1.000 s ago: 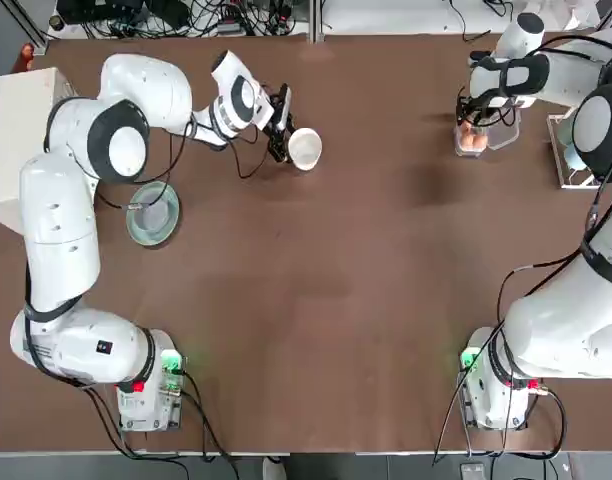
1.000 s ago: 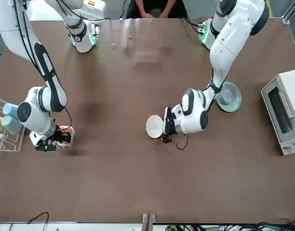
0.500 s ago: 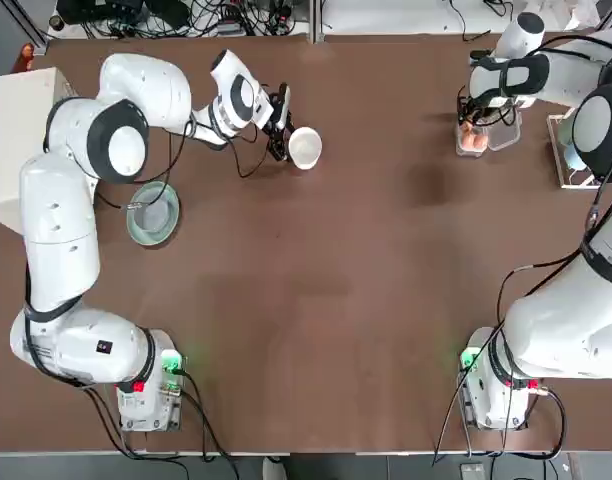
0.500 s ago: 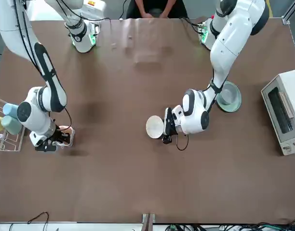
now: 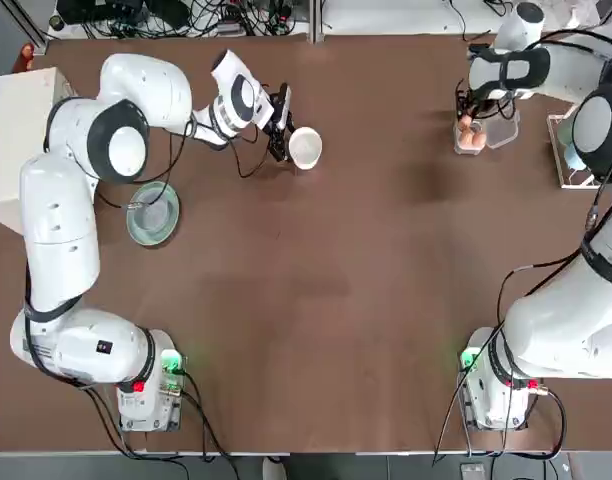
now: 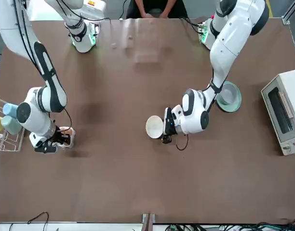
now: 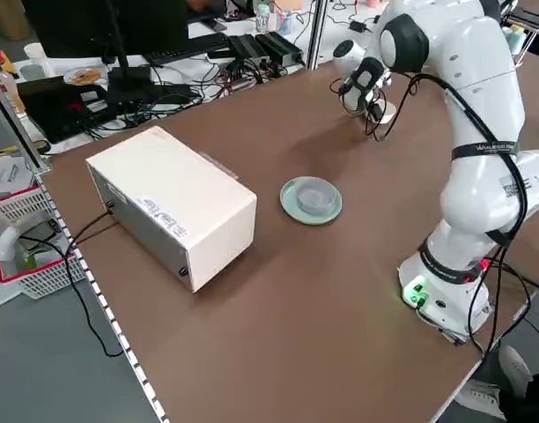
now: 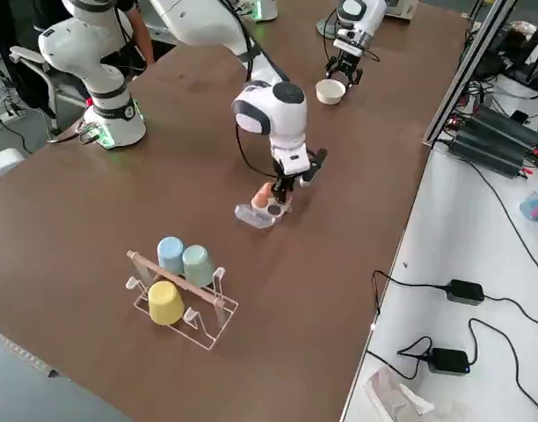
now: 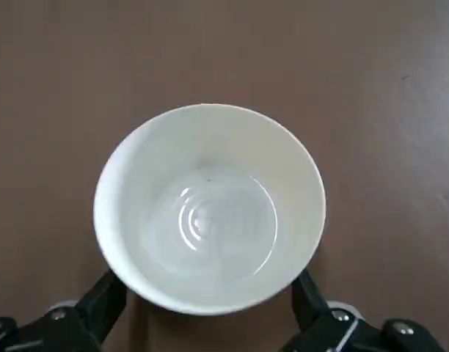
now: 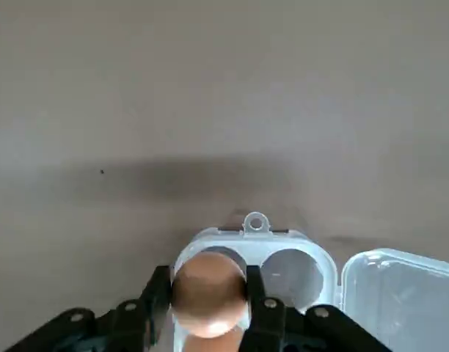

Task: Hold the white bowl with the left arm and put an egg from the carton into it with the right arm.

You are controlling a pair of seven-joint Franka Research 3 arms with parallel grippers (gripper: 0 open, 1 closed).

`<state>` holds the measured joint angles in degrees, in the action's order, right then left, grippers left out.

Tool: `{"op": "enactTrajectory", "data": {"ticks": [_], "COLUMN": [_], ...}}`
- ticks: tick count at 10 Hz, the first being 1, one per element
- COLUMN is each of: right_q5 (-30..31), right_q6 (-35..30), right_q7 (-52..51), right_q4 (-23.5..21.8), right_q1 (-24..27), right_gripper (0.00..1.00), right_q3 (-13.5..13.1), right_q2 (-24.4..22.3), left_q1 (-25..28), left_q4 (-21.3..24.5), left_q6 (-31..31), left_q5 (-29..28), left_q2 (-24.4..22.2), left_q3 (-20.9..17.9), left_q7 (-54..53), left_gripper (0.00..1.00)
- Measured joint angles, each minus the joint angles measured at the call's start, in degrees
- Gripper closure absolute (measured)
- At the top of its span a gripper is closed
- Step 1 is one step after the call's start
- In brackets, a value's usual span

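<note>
The white bowl (image 5: pixel 305 148) (image 9: pixel 208 209) stands upright and empty at the far middle-left of the table. My left gripper (image 5: pixel 285 140) (image 6: pixel 166 128) is open at the white bowl, not holding it. At the far right, my right gripper (image 5: pixel 468 112) (image 10: pixel 208 312) is shut on an orange-brown egg (image 10: pixel 208 287) (image 8: pixel 262 200) and holds it just above the clear carton (image 10: pixel 290 265) (image 5: pixel 488 138). The carton's lid (image 10: pixel 400 290) lies open. One cup beside the held egg is empty. Another egg (image 5: pixel 473 142) shows in the carton.
A grey-green plate (image 5: pixel 152 213) lies near the left arm, with a white box-shaped oven (image 5: pixel 16 130) beyond it. A wire rack with coloured cups (image 8: pixel 185 281) stands right of the carton. A person (image 6: pixel 154 6) sits behind the arm bases.
My right gripper has closed further at the carton with the egg between its fingers. The left gripper and the bowl have stayed put.
</note>
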<state>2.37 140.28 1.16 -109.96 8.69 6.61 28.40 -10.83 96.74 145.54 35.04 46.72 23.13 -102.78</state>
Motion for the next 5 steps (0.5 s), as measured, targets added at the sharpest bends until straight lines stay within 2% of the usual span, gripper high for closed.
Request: {"op": "enactTrajectory", "data": {"ticks": [3,5], "right_q5": [-1.63,-8.58], "right_q6": [-7.14,-7.68], "right_q7": [0.47,1.82], "right_q4": [4.12,5.65], "right_q1": [-0.46,-3.61], "right_gripper": [0.53,0.53], "right_q3": [0.7,1.23], "right_q2": [-2.09,-2.77], "left_q1": [0.0,0.0], "left_q4": [-0.03,-0.03], "left_q6": [0.0,0.0], "left_q5": [0.02,0.02], "left_q2": [-0.01,-0.01], "left_q3": [0.0,0.0], "left_q7": [0.0,-0.01], "left_gripper": [0.0,0.0]}}
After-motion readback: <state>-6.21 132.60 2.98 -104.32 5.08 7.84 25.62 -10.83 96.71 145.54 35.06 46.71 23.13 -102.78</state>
